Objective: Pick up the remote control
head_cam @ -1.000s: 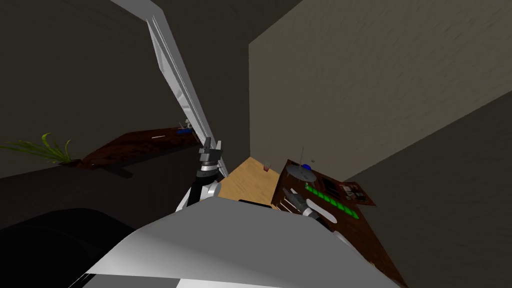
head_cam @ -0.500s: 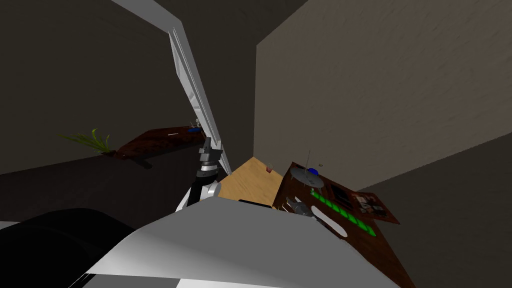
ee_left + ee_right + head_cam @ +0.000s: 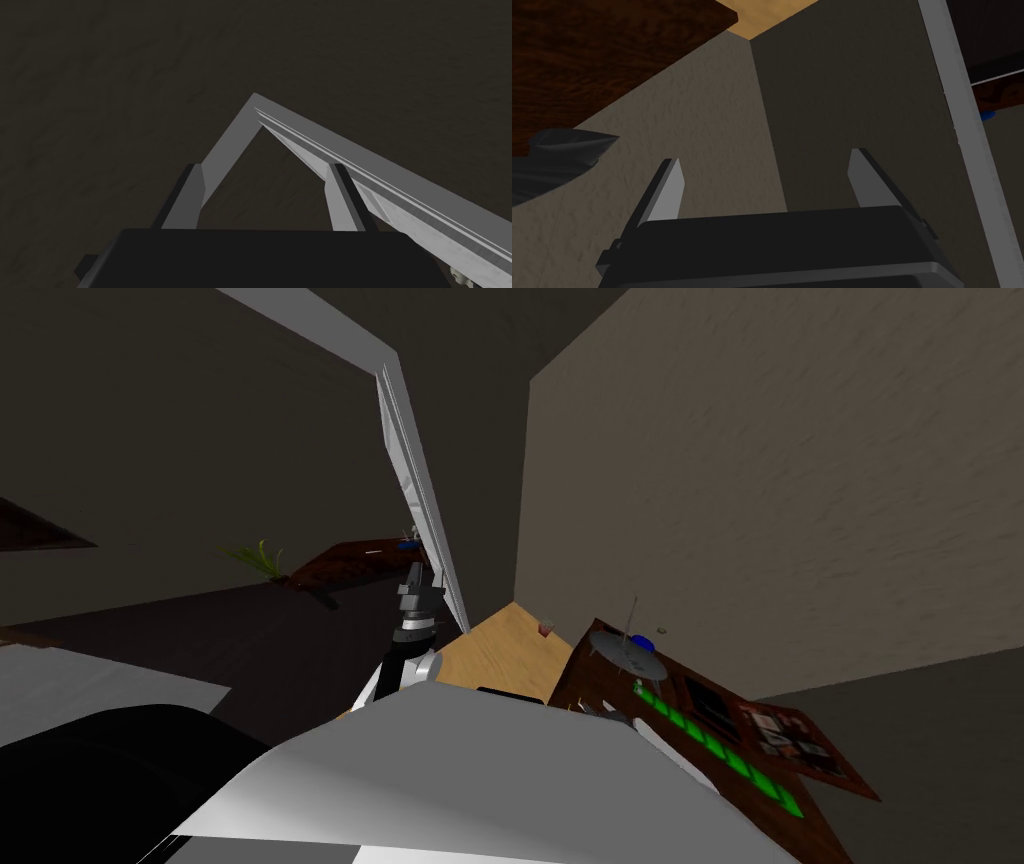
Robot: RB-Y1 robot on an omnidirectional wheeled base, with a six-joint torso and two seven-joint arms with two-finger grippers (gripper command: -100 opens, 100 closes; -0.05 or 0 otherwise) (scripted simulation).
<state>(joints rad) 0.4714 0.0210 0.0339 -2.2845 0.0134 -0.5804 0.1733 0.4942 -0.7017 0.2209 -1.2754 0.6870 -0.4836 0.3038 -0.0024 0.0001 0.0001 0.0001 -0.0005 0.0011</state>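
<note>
What we take for the remote [image 3: 712,706] is a small, dark rectangle. It lies flat on the brown surface [image 3: 585,668], between a green strip [image 3: 720,750] and a magazine [image 3: 795,743].

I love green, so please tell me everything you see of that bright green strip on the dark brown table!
The bright green strip is long and narrow, a single row of small square blocks with thin dark gaps. It lies flat on the dark brown wooden table, starting near a grey round dish. A flat dark rectangle lies close beside it. Nothing rests on it. What it is, I cannot tell.
</note>
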